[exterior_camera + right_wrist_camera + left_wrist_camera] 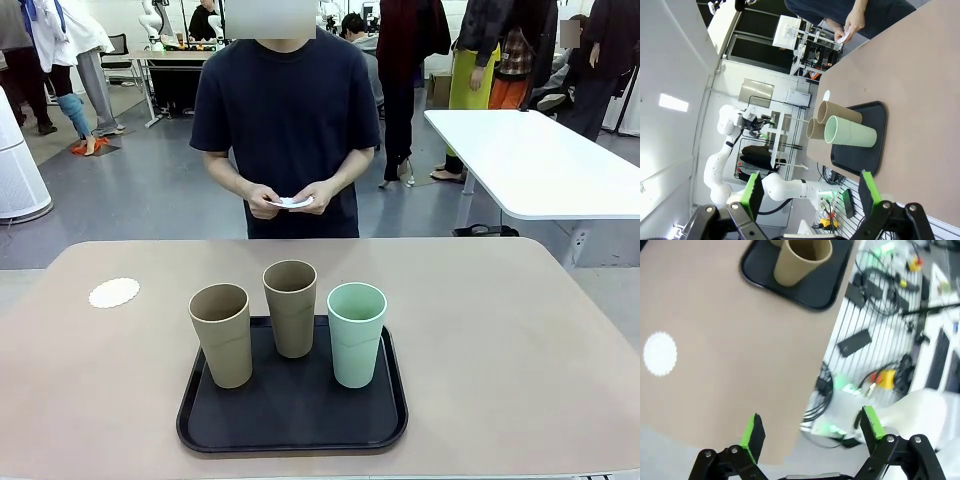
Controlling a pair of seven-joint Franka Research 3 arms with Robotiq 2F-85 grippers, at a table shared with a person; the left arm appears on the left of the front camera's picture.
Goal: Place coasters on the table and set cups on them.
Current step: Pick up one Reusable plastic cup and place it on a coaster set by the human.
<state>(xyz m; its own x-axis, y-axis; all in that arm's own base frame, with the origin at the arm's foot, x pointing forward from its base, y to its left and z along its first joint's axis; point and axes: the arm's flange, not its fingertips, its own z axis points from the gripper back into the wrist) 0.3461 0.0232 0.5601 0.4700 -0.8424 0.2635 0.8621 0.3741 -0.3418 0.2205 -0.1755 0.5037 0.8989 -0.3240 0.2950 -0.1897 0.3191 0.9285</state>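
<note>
One white scalloped coaster (114, 293) lies flat on the beige table (500, 340), at the far left. Three cups stand upright on a black tray (290, 415): a tan cup (222, 335) on the left, a second tan cup (291, 307) behind the middle, and a mint cup (356, 333) on the right. The person at the far side holds more white coasters (292, 202) in both hands. My left gripper (812, 427) is open above the table's edge, with the coaster (660, 353) and a tan cup (802, 260) ahead. My right gripper (810, 186) is open, off to the side of the mint cup (850, 133).
A white-topped table (540, 160) stands at the back right, and other people move about behind it. Cables and devices on a wire shelf (880, 305) lie below the table's edge. Bare tabletop lies on both sides of the tray.
</note>
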